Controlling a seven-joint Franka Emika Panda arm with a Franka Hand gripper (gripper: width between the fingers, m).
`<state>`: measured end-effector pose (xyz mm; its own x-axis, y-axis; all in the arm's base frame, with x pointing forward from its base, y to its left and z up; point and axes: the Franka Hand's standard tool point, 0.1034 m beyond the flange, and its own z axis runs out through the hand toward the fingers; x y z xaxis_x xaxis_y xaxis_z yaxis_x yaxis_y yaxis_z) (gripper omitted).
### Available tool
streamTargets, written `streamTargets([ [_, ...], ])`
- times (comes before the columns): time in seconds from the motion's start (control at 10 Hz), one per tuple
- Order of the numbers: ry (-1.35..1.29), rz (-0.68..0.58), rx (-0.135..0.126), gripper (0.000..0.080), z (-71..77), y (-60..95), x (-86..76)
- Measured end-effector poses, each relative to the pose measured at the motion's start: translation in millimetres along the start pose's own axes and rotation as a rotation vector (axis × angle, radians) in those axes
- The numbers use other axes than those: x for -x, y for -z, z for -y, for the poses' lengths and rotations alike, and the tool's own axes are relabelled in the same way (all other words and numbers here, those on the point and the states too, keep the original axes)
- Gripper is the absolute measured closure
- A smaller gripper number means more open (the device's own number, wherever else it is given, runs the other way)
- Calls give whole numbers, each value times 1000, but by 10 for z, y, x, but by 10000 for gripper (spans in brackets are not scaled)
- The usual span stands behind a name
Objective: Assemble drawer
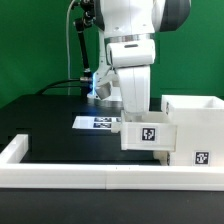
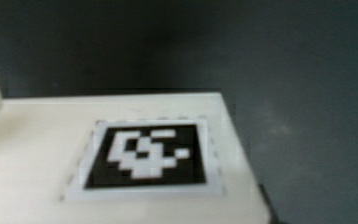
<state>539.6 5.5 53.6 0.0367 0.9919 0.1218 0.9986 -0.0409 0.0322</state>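
Note:
The large white casing (image 1: 195, 128) stands at the exterior view's right, with a marker tag on its front. A low white box (image 1: 148, 135) with a tag sits against the casing's left side, a little above the table. My gripper (image 1: 130, 113) comes down onto the box's left end; its fingertips are hidden behind the box, but they grip its wall. The wrist view shows the box's white face (image 2: 158, 112) and its tag (image 2: 149, 155) very close and blurred, with a white finger at the left edge. A second low box does not show.
The marker board (image 1: 100, 122) lies flat on the black table behind the box. A long low white rail (image 1: 90, 177) runs along the front edge and turns up the exterior view's left side (image 1: 18, 150). Black cables hang behind the arm.

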Motion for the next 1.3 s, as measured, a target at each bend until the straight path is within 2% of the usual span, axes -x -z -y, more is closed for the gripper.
streamTargets([
  [1.3, -4, 1, 7, 758, 16, -10, 35],
])
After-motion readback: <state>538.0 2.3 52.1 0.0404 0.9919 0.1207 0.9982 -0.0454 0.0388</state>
